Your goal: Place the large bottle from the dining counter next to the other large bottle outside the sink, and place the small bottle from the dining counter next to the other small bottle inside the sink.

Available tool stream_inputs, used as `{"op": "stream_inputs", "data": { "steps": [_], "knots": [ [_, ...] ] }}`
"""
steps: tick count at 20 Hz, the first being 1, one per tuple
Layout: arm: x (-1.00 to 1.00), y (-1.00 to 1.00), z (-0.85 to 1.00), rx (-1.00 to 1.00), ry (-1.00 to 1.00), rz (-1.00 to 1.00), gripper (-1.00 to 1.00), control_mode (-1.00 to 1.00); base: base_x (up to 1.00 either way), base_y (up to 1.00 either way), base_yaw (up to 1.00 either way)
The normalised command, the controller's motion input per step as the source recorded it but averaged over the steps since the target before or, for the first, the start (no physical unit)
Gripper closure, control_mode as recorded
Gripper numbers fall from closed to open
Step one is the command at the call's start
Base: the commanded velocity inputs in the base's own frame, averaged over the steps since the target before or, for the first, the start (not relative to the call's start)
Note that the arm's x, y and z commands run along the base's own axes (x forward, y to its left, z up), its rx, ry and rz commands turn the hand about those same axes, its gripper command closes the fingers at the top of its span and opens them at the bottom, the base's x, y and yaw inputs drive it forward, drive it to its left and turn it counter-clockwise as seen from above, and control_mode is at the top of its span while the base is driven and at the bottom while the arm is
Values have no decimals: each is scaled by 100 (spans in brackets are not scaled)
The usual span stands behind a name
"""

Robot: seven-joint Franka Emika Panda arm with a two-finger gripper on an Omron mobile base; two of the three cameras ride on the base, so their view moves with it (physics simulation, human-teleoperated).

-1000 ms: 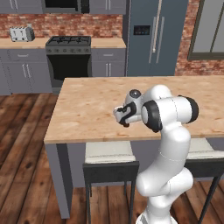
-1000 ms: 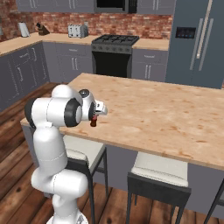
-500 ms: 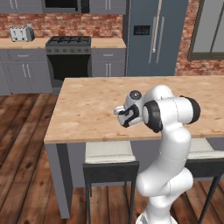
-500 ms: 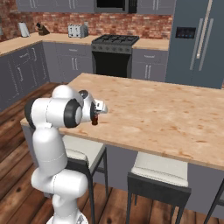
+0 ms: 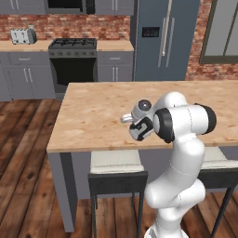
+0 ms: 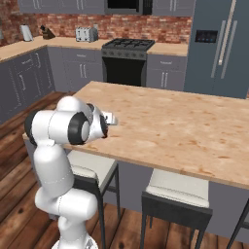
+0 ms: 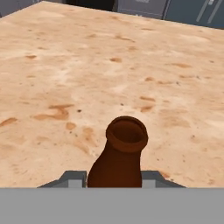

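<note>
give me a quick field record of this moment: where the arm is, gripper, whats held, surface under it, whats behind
arm: folded close over the near edge of the dining counter
gripper: shut on the small bottle
held: small bottle, brown, open mouth facing the hand camera, fingers on either side of its body
under it: bare light wooden top
behind: stove, fridge, toaster against the brick wall
front: two stools

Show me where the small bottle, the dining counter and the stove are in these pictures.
small bottle (image 7: 124, 148): hand view, on its brown neck below the mouth.
dining counter (image 6: 194, 126): right base view, on the bare wooden top.
stove (image 5: 73, 44): left base view, on the burners.
</note>
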Motion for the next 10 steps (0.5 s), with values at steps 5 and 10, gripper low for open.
{"op": "stream_inputs", "data": {
  "steps": [5,10],
  "knots": [
    [-4,16,0,0,-4,4,100,-100,0,0,0],
    [0,13,0,0,0,4,100,-100,0,0,0]
  ]
}}
